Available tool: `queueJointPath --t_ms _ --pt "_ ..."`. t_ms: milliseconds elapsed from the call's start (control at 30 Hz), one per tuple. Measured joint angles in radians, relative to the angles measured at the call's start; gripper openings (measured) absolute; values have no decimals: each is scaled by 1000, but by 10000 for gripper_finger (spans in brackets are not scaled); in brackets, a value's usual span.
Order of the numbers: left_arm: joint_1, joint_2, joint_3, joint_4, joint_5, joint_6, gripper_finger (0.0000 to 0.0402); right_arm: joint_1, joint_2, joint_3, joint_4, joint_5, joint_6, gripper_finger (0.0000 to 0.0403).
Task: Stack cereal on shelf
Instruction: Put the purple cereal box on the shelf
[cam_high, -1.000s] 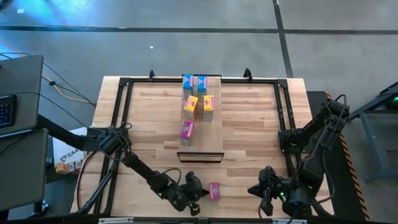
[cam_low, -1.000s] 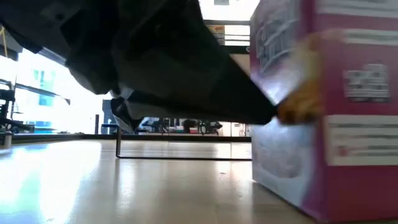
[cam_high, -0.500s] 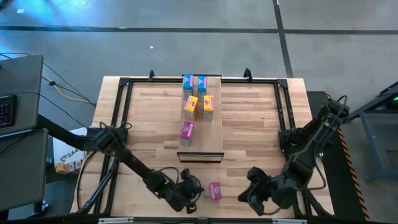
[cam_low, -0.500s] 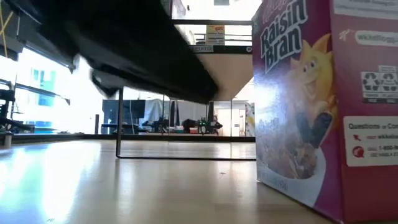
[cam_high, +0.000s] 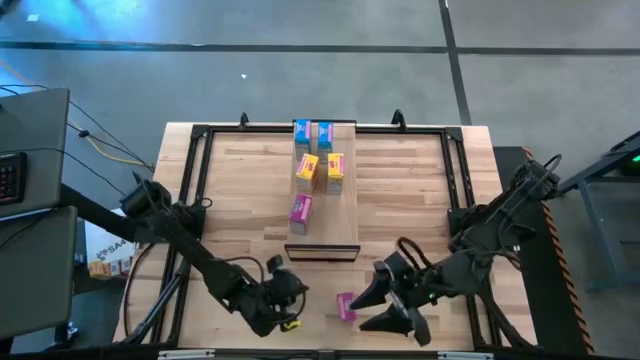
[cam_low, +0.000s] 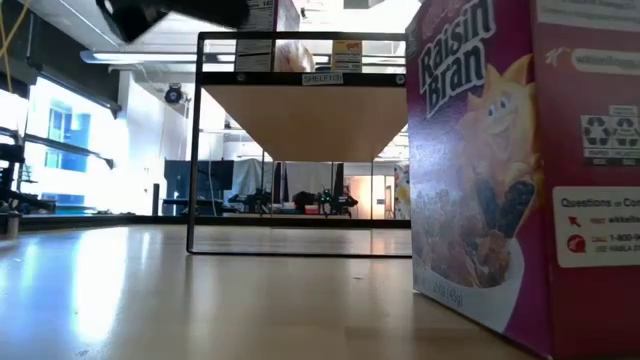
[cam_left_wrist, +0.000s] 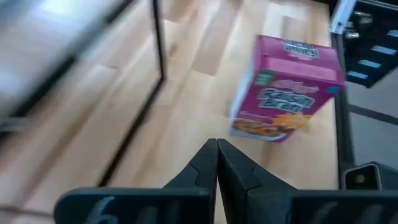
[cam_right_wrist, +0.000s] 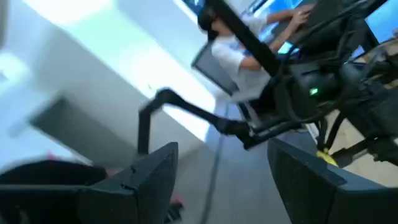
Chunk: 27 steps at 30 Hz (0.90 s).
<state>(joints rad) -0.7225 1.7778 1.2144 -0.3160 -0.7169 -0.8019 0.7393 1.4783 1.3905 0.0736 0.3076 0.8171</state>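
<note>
A pink cereal box (cam_high: 345, 306) stands upright and free on the tabletop (cam_high: 240, 200) near its front edge, just in front of the shelf (cam_high: 345, 235). Five more cereal boxes (cam_high: 318, 165) sit on the shelf. The right end effector (cam_high: 385, 303), fingers spread apart, is high above the right side of the pink box. The left end effector (cam_high: 283, 290), fingers pressed together and empty, is nearby on the other side

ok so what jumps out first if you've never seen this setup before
The pink cereal box standing alone on the tabletop near the front edge, filling the right side of the low view. The right gripper is high above its right side with fingers spread open, while the left gripper, shut, is off to its left. Behind them, five more boxes sit on the pale shelf at mid-table.
</note>
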Motion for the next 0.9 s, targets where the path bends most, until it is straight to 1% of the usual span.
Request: queueJointPath --t_ms 67,100,200,333,400,500,567,633,733,900 --pt "-6 -28 0 -20 -14 -9 0 -14 39 128 -177 -38 -33 247" --pt "-6 -41 0 -29 -15 -15 0 -16 60 197 -301 -50 -38 247" --pt "-10 -79 0 -65 -15 -25 0 -25 132 393 -650 -44 3 248" --pt "-15 -136 0 -114 -9 -17 0 -15 240 580 -1026 -52 207 248" --pt "-17 -163 0 -161 -10 -5 0 -10 294 644 -1157 -74 334 248" --pt "-10 -193 0 -181 -7 41 0 -1 366 699 -1277 -121 518 248" --pt "-1 -205 0 -190 8 85 0 -7 409 710 -1274 -147 601 248" --pt "13 -218 0 -189 44 137 0 -22 446 710 -1278 -163 677 248" --pt "31 -233 0 -187 109 219 0 -47 492 710 -1285 -190 760 248" --pt "58 -243 0 -187 164 321 0 -96 551 710 -1299 -213 871 248"
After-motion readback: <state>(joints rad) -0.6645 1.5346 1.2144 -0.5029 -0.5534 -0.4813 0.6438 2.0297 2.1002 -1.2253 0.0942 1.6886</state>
